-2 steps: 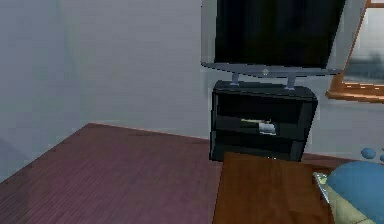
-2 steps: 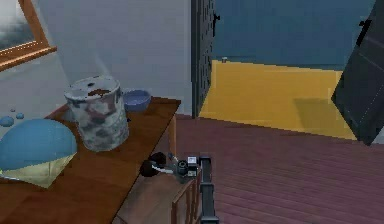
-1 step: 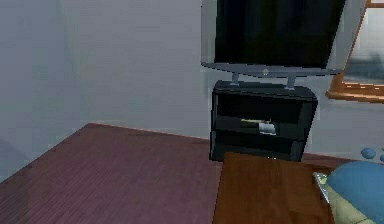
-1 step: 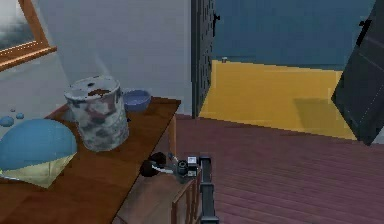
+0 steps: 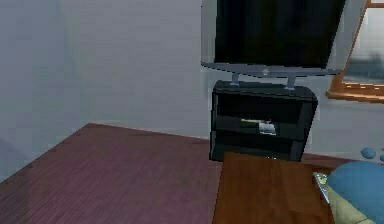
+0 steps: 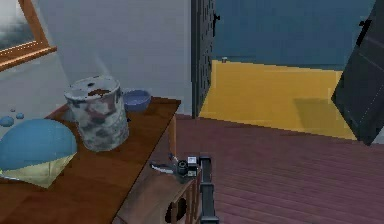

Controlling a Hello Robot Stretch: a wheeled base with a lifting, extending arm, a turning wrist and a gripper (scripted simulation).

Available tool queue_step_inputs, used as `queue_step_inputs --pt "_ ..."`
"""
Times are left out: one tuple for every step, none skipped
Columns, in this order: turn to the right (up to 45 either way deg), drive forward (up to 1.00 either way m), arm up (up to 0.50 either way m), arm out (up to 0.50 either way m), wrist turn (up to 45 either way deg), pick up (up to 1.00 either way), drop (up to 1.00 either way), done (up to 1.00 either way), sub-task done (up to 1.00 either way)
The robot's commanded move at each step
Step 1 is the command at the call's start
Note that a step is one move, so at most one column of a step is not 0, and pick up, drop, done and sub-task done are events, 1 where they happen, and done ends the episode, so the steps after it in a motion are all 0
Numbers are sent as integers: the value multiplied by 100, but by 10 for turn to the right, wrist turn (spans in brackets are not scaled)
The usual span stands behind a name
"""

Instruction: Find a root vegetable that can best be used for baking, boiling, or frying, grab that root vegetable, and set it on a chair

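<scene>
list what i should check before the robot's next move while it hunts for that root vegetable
1. Gripper free to grab: ok, only a wooden chair below its far end.
2. Root vegetable located: cannot tell; the table carries a patterned pot, a blue bowl and a blue dome.
3. Arm clear of the pot: ok, they stand apart.
4. Floor ahead drivable: ok, bare boards at the forward view's left.
5. Doorway passable: ok, it opens onto a yellow floor.
</scene>
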Motion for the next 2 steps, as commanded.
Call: queue_step_inputs --pt "0 0 10 0 0 0 0 0 0" --pt "0 0 0 -8 0 0 0 0 0"
